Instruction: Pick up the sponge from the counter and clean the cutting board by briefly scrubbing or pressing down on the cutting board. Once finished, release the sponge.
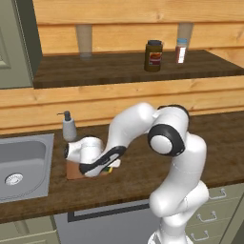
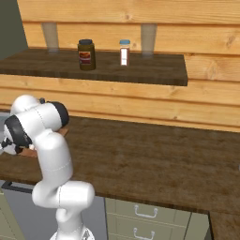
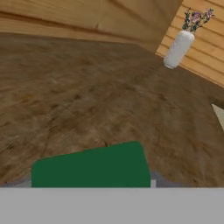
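While the sponge sits between the fingers of the hand, just above the cutting board, it looks light and soft — a grip across its short sides suits, gently, since it will squash. The hand is partly closed on it, over the counter.

Soap dispenser beside steel sink; dark jar & small bottle on shelf; white vase w/ flowers by wall
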You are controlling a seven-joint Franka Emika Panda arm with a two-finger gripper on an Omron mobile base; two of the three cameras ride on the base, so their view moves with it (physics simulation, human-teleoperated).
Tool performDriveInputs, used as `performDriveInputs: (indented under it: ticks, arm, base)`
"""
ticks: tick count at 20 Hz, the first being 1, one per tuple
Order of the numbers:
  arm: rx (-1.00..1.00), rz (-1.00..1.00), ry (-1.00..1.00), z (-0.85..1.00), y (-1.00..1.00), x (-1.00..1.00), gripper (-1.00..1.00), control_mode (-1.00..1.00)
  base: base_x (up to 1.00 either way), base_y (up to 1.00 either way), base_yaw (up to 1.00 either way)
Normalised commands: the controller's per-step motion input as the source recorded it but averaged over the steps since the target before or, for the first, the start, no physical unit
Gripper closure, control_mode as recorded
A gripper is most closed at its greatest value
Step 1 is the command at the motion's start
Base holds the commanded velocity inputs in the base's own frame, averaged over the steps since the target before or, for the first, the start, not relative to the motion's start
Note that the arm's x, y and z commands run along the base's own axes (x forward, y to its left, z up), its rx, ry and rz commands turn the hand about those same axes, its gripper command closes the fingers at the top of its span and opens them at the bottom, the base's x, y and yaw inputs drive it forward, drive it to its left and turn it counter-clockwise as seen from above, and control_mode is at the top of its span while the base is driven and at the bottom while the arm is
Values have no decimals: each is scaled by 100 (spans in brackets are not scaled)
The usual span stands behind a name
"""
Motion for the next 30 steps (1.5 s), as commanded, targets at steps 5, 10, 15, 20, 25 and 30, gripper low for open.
performDriveInputs:
  ticks: [5, 10, 15, 20, 25, 30]
  arm:
    - [-20, -22, -35, -48, -36, -2, 100, -100]
    - [18, -13, -40, 73, 2, -1, 100, -100]
    - [15, -13, -45, 18, 27, 40, 100, -100]
    - [11, -16, -19, -1, 73, 69, 100, -100]
    - [18, 0, 9, -2, 76, 64, 100, -100]
    - [2, 3, 5, -31, 85, 13, 100, -100]
  base:
    - [0, 0, 0]
    - [0, 0, 0]
    - [0, 0, 0]
    - [0, 0, 0]
    - [0, 0, 0]
    - [0, 0, 0]
